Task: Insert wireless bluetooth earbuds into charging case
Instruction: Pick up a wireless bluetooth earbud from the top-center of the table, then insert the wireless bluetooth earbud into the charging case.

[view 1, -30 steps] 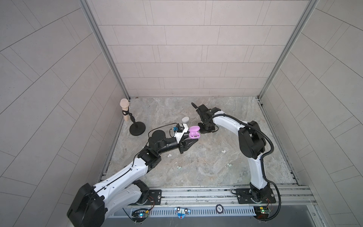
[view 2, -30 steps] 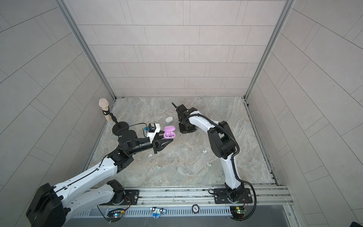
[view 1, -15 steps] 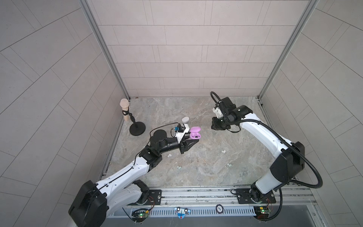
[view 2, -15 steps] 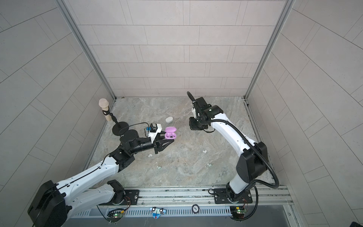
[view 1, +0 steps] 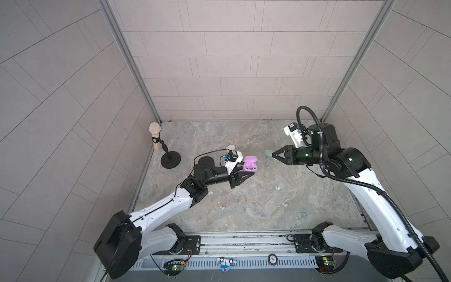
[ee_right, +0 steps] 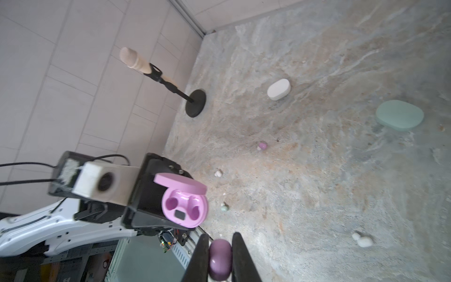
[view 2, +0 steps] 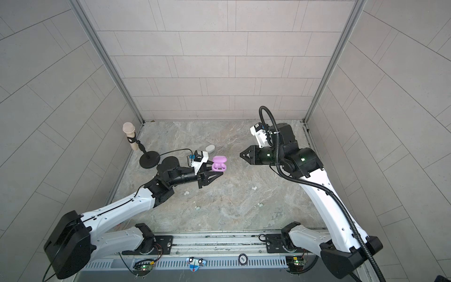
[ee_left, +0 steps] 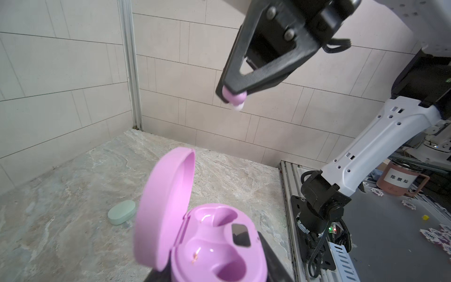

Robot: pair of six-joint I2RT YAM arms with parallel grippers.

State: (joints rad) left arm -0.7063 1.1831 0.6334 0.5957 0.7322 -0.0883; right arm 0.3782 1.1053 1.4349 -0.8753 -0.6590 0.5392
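- The left gripper (view 1: 250, 172) is clamped on the base of the lilac charging case (view 1: 250, 164) and holds it off the table (view 1: 244, 195), just left of centre in both top views (view 2: 219, 166).
- The case's lid stands hinged open. The left wrist view (ee_left: 214, 244) and the right wrist view (ee_right: 185, 210) both show its two earbud wells empty.
- The right gripper (view 1: 274, 155) is right of centre in both top views and points toward the case, with a clear gap between them.
- Its fingertips (ee_right: 203, 235) pinch a lilac earbud (ee_right: 220, 258). The left wrist view shows that bud poking out at the tips (ee_left: 234, 99), well above the open case.
- A second lilac earbud (ee_right: 262, 146) lies loose on the table. It shows only in the right wrist view.
- A mint-green case (view 1: 268, 153) lies closed on the table, just beyond the right gripper's tip in a top view.
- A white case (view 1: 230, 147) lies closed, just above the left gripper's wrist camera in the frame.
- One white earbud (view 1: 350, 188) lies right of centre, and another white earbud (view 1: 210, 192) is beside the left arm.
- One mint-green earbud (view 1: 222, 208) lies below centre, and another mint-green earbud (view 1: 284, 204) is further right.
- A microphone on a stand (view 1: 155, 133) is at the table's far left corner.
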